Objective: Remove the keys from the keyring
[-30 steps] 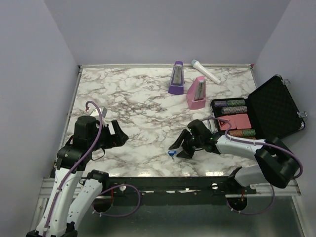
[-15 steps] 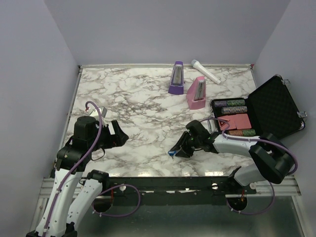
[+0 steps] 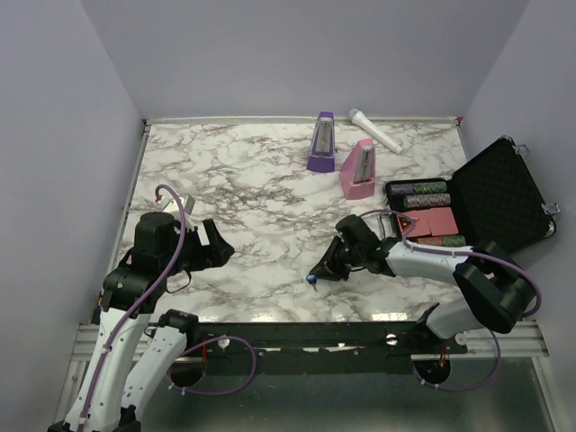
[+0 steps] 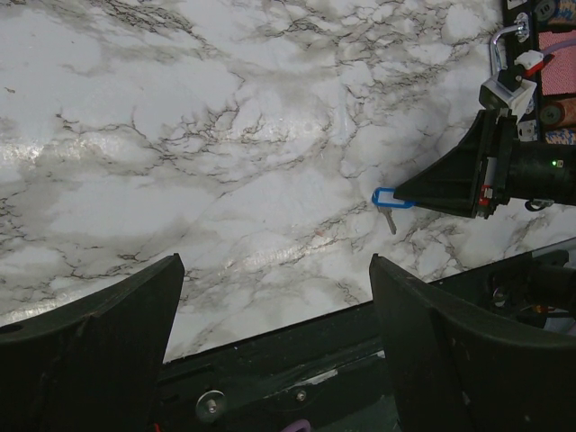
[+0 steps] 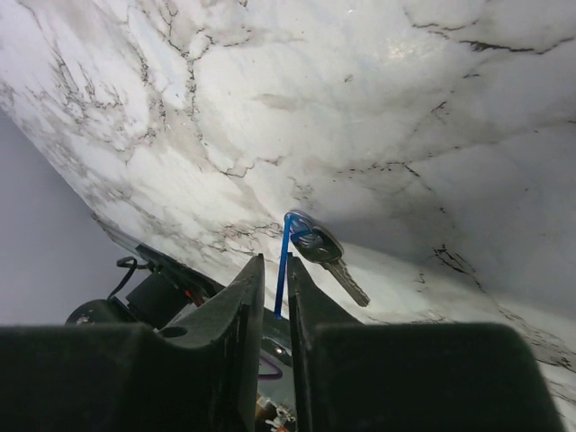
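The keys are one small key (image 5: 331, 257) with a dark head and pale metal blade, hanging on a thin bright-blue keyring (image 5: 287, 232). My right gripper (image 5: 275, 261) is shut on the blue keyring, held edge-on between its fingertips, with the key dangling just beyond them, low over the marble. In the top view the right gripper (image 3: 319, 273) is near the table's front edge with the blue keyring (image 3: 310, 281) at its tip. The left wrist view shows the keyring (image 4: 385, 197) and key (image 4: 389, 220) too. My left gripper (image 3: 220, 247) is open and empty, far to the left.
A purple metronome (image 3: 321, 142) and a pink metronome (image 3: 358, 169) stand at the back. A white cylinder (image 3: 374, 130) lies behind them. An open black case (image 3: 493, 200) with poker chips (image 3: 423, 193) sits at the right. The table's front edge (image 4: 297, 319) is close.
My right gripper's fingers, spread beside the blue keyring a second ago, have closed on it and shifted slightly left. The left arm has not moved.
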Robot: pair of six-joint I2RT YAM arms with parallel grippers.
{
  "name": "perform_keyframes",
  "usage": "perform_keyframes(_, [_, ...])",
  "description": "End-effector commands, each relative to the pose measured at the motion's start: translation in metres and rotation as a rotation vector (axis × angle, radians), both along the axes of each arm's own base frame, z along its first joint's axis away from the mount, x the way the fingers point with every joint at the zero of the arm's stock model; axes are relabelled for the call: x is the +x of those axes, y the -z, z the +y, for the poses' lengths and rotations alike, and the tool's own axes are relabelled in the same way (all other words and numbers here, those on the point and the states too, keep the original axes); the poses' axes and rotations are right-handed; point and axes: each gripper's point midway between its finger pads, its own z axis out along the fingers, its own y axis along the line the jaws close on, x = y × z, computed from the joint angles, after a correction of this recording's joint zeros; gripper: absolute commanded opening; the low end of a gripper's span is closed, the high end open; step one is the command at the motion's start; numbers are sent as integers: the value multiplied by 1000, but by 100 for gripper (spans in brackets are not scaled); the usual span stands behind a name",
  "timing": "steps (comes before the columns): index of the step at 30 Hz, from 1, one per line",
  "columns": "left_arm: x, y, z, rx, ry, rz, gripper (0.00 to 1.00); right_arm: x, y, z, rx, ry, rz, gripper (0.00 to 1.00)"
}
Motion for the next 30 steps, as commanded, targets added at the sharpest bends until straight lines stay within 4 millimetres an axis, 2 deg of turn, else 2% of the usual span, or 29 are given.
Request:
perform_keyframes(1, [1, 1, 2, 9, -3, -16, 92, 1, -1, 3, -15, -24, -26, 22])
perform_keyframes(3, [1, 1, 2, 9, -3, -18, 92, -1, -1, 2, -13, -31, -23, 15])
perform_keyframes(6, [1, 0, 2, 10, -5, -20, 92, -3, -1, 2, -18, -45, -23, 1])
perform_keyframes(11, [1, 0, 2, 8, -3, -21, 92, -3, -11, 4, -16, -88, -48, 1])
perform_keyframes(14, [1, 0, 2, 8, -3, -24, 92, -2, -28, 9, 5, -139, -85, 1])
perform_keyframes(17, [0, -3, 2, 5, -1, -33, 92, -2, -53, 15, 48, -199, -141, 1])
perform_keyframes(23, [-7, -14, 4, 10, 2, -51, 92, -13, -121, 32, 225, -359, -286, 1])
perform_keyframes(27, [-12, -41, 4, -13, 5, -103, 92, -22, -164, 39, 328, -458, -375, 1])
perform_keyframes(30, [-16, -64, -4, -62, 38, -153, 93, -27, -189, 42, 374, -514, -422, 1])
